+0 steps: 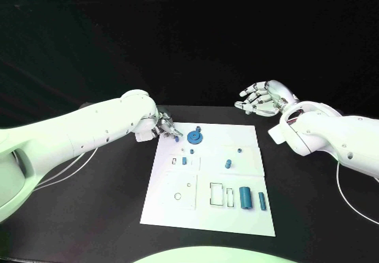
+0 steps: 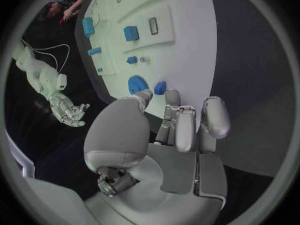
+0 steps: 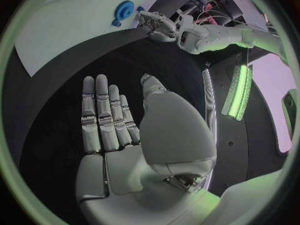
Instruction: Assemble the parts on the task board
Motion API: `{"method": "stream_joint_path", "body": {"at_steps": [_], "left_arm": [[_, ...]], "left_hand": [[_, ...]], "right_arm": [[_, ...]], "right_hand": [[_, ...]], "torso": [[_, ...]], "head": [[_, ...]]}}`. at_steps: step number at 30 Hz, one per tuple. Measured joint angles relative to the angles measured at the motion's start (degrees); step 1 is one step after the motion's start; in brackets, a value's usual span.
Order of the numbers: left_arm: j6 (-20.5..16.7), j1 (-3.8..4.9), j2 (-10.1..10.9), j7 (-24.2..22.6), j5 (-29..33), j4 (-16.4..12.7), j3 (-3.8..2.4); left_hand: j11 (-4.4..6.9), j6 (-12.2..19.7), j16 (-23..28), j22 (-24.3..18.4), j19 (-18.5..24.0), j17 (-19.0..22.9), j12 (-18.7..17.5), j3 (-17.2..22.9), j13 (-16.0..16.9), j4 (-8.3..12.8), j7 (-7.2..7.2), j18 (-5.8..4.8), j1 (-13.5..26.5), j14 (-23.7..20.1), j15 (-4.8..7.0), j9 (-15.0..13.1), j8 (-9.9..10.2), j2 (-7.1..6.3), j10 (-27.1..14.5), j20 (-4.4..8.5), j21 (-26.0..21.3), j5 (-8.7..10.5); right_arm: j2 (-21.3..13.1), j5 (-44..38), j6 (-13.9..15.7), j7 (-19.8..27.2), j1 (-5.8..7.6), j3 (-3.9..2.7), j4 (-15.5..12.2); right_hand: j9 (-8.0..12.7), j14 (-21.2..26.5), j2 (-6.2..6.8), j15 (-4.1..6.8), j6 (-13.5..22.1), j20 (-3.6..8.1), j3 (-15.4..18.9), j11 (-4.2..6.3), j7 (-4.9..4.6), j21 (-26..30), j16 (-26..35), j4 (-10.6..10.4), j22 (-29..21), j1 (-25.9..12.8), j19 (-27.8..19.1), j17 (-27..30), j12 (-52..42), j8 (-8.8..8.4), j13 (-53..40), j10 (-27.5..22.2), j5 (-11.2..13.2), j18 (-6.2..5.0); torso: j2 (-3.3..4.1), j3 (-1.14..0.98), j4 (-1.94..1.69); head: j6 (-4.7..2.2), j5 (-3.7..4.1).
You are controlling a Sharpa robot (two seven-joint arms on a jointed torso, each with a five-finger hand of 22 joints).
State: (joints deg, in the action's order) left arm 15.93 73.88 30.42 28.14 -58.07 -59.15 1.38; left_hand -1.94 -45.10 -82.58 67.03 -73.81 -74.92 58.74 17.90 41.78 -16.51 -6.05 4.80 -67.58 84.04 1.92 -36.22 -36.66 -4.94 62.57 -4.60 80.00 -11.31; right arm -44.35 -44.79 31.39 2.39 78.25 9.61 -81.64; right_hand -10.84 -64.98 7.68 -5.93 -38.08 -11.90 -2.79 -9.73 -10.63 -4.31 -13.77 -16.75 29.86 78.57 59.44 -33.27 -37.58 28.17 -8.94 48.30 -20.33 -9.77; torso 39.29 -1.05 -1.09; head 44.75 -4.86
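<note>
The white rectangular task board (image 1: pixel 207 213) is carrying small blue plastic parts (image 1: pixel 246 193) in its recesses; the left hand (image 1: pixel 164 127) is hovering nearly closed and the right hand (image 1: pixel 260 99) spread, both holding nothing.

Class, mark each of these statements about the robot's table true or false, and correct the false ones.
1. The right hand holds a blue part. False: its fingers are spread and it holds nothing, seen plainly in the right wrist view.
2. A blue gear lies near the far left corner of the task board. True.
3. The left hand is at the board's far left corner, close to the gear. True.
4. The right hand rests on the task board. False: it is beyond the board's far right corner, off the plate.
5. Two long blue parts lie side by side near the board's near right corner. True.
</note>
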Motion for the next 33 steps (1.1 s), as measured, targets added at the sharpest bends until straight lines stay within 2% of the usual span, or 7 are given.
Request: {"method": "stream_joint_path", "body": {"at_steps": [5,11,24,29,31,32,33], "left_arm": [[-0.02,0.00,-0.01,-0.15,0.30,0.01,0.00],[-0.06,0.02,0.00,-0.40,0.70,0.02,0.00],[-0.14,0.01,0.35,-0.66,1.47,-0.18,0.03],[-0.40,0.00,1.36,-0.79,2.04,-1.04,0.04],[-0.65,-0.01,2.16,-0.89,2.52,-1.95,0.04],[-0.78,-0.01,2.58,-0.93,2.76,-2.49,0.04],[-0.98,-0.01,3.21,-0.99,3.08,-3.33,0.04]], "left_hand": [[0.20,-0.61,-0.21,0.23,-0.21,0.00,0.00,1.82,-0.06,0.40,0.24,0.00,-3.50,0.00,0.00,0.30,0.13,0.82,0.21,0.21,0.00,0.00],[0.71,-1.04,-0.21,0.76,-0.41,0.00,0.00,3.82,-0.11,0.94,0.66,0.00,-6.49,0.00,0.00,0.37,0.17,1.02,0.72,0.41,0.27,0.01],[1.01,-1.14,-0.56,1.56,-0.82,0.00,0.00,8.35,-0.52,2.74,0.78,0.00,-10.05,0.01,0.43,0.34,-0.51,0.44,1.06,0.82,0.50,0.36],[1.13,-1.21,-0.56,2.35,-1.28,0.01,0.00,10.63,-0.61,0.49,0.85,0.00,-11.95,0.01,0.43,0.35,-1.13,-0.68,2.38,0.82,1.12,0.08],[1.14,-1.21,-0.56,2.73,-1.46,0.01,0.00,11.81,-0.48,-0.57,0.84,0.00,-11.18,0.01,0.43,0.35,-2.50,-1.61,2.99,1.01,1.12,-0.01],[1.22,-1.21,-0.56,2.86,-1.46,0.01,0.00,12.11,-0.38,-0.87,0.84,0.00,-10.78,0.01,0.43,0.35,-2.96,-2.01,3.08,1.00,1.13,-0.02],[1.22,-1.21,-0.56,3.08,-1.65,0.01,0.00,13.29,-0.30,-0.27,0.84,0.00,-10.32,0.01,0.43,0.34,-3.23,-2.48,3.08,0.82,1.41,-0.20]], "right_arm": [[0.04,-0.12,-0.01,0.00,0.00,0.00,0.03],[0.09,-0.18,-0.03,0.01,0.00,0.00,0.06],[0.19,-0.19,-0.07,0.01,-0.01,-0.02,0.11],[0.19,-0.18,-0.08,0.01,-0.01,-0.01,0.11],[0.18,-0.17,-0.08,0.01,-0.01,-0.01,0.10],[0.16,-0.16,-0.08,0.01,-0.01,-0.01,0.09],[0.11,-0.16,-0.09,0.01,-0.01,-0.01,0.09]], "right_hand": [[0.06,0.00,0.00,0.00,0.00,0.00,0.00,0.00,0.00,0.00,0.00,0.00,-0.05,0.00,0.00,0.00,0.00,0.00,0.00,0.00,0.00,0.00],[0.06,0.00,-0.23,0.00,0.00,0.00,0.00,0.00,0.00,0.00,0.00,0.00,-0.05,0.23,0.00,0.00,0.00,0.00,0.07,0.00,0.00,0.01],[0.06,0.00,-0.23,0.00,0.00,0.00,0.00,0.00,0.00,0.00,0.00,0.00,-0.11,0.23,0.00,-0.01,0.00,0.00,0.07,0.00,-0.21,0.00],[0.06,0.00,-0.23,0.00,0.00,0.00,0.00,0.00,0.00,0.00,0.00,0.00,-0.11,0.23,0.00,-0.01,0.00,0.00,0.06,0.00,-0.21,0.00],[0.05,0.00,-0.23,0.00,0.00,0.00,0.00,0.00,0.00,0.00,0.00,0.00,-0.11,0.23,0.00,-0.01,0.00,0.00,0.06,0.00,-0.21,0.00],[0.06,0.00,-0.23,0.00,0.00,0.00,0.00,0.00,0.00,0.00,0.01,0.00,-0.11,0.23,0.00,-0.01,0.00,0.00,0.09,0.00,-0.21,0.00],[0.05,0.00,-0.23,0.00,0.00,0.00,0.00,0.00,0.00,0.00,0.23,0.00,-0.18,0.23,0.00,-0.01,0.00,0.00,0.18,0.00,-0.21,0.00]], "torso": [[0.00,0.00,0.00],[0.00,0.00,-0.01],[0.01,0.01,0.02],[0.00,-0.03,0.03],[0.00,-0.03,0.04],[-0.01,-0.03,0.04],[-0.01,-0.03,0.04]], "head": [[0.05,0.00],[0.19,-0.05],[0.40,-0.14],[0.34,-0.21],[0.32,-0.24],[0.32,-0.24],[0.32,-0.23]]}}
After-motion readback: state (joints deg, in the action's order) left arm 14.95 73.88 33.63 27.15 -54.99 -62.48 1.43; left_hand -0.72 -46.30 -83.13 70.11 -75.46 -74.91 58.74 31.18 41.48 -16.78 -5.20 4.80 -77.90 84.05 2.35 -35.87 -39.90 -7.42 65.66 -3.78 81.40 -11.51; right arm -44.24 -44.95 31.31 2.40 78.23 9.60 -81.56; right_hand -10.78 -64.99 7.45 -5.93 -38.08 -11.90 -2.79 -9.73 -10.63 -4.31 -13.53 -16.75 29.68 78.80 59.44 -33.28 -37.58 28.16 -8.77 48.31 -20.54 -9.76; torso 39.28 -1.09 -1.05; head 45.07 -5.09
